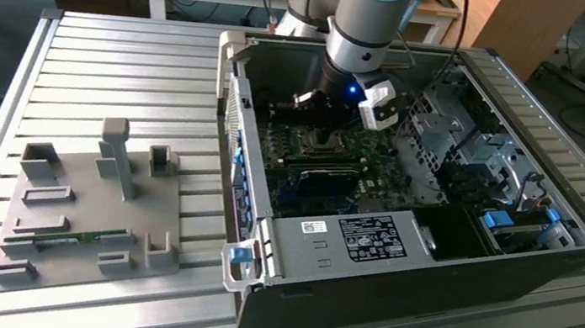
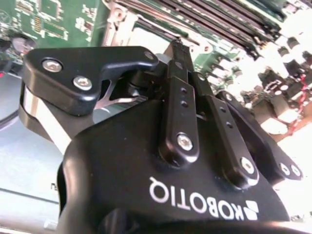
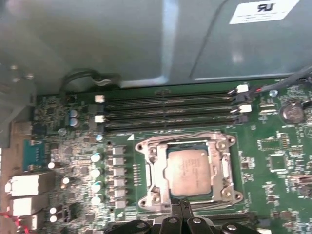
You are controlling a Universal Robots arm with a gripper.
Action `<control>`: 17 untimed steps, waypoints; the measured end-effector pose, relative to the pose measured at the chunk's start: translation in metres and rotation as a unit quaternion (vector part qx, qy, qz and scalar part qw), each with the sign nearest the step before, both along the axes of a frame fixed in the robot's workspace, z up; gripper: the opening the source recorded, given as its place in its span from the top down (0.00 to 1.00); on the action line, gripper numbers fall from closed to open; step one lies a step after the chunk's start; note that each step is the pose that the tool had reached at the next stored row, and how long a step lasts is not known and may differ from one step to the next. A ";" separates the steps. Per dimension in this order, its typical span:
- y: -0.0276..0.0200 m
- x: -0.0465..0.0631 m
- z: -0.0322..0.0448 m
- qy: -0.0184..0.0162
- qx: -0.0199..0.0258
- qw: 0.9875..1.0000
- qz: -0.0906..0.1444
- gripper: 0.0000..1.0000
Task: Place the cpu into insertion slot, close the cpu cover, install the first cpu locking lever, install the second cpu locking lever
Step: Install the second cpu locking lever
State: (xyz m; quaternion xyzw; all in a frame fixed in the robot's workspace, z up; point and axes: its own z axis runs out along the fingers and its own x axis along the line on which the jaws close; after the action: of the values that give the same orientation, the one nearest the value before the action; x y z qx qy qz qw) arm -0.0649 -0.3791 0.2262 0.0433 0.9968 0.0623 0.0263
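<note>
On slatted metal table [image 1: 113,64], computer case [image 1: 550,274]

Your tool [image 2: 176,51], black, seen close from behind: fingers [image 2: 178,73] pressed together, tips meeting over silvery socket frame [image 2: 146,34]. Green circuit board [image 2: 53,22] beyond. Long black memory slots [image 2: 219,19] run past socket. Small board components [image 2: 273,87] beside linkage.

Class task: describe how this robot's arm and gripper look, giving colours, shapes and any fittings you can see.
The arm is a silvery-grey tube with a light blue joint cap. A small white bracket sits near its wrist, beside a blue light on a black part. The gripper is matte black with rounded linkage bars, silver screw heads and white lettering on its body.
</note>
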 end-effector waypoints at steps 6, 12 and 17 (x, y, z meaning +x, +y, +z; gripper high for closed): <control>0.0093 0.004 -0.0003 0.000 0.000 1.000 0.000 0.89; 0.0151 0.004 -0.0008 0.000 0.000 1.000 0.011 0.89; 0.0159 0.008 -0.0008 0.000 0.000 1.000 0.014 0.89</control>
State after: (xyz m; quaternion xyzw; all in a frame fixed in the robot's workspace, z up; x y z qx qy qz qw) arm -0.0571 -0.3632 0.2254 0.0289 0.9973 0.0626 0.0254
